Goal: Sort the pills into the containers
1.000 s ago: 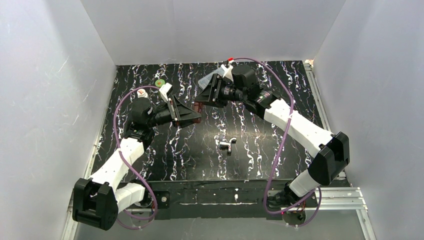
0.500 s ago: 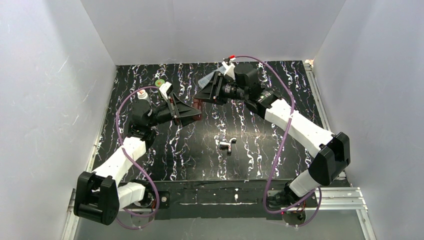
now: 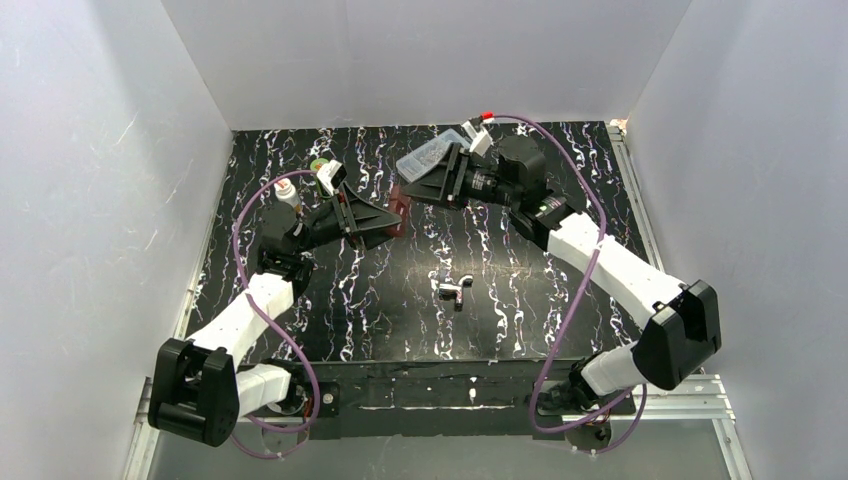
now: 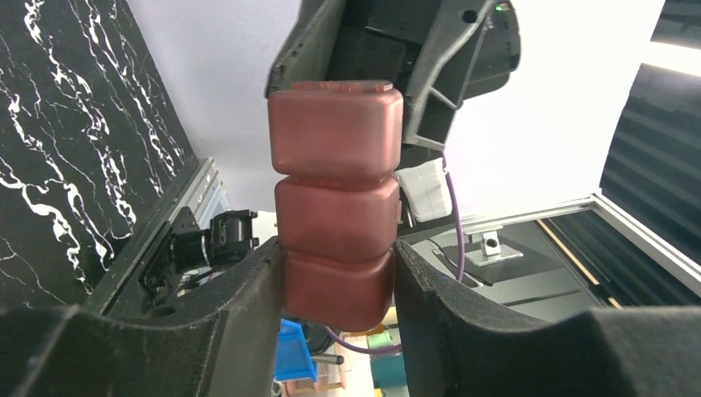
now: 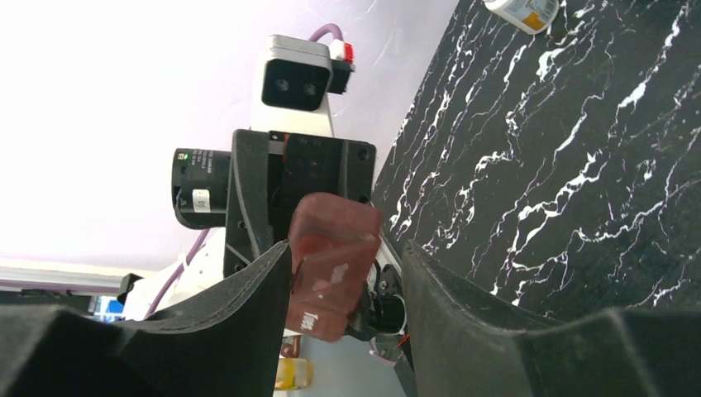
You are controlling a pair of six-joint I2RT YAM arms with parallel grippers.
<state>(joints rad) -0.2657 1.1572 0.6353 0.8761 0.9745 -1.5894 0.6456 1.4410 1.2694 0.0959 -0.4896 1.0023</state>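
The container (image 4: 335, 149) is a dark red-brown case with rounded compartments, and it hangs in the air between the two arms (image 3: 399, 207). My left gripper (image 4: 337, 253) is shut on its lowest compartment, both pads pressed against its sides. My right gripper (image 5: 345, 248) faces it from the other end. The case's other end, with pale marks (image 5: 331, 263), sits beyond the right fingertips. It is clear of both fingers, and this gripper stands open. No pills show in any view.
A clear compartment box (image 3: 430, 156) lies at the back behind the right wrist. A shiny metal piece (image 3: 455, 291) sits mid-table. A small white bottle (image 3: 287, 192) and a green round thing (image 3: 320, 163) stand at the back left. The right wrist view also shows a white bottle (image 5: 521, 11).
The right arm has swung back and to the right, its wrist now farther from the left one. The left gripper has risen slightly with the case still in it.
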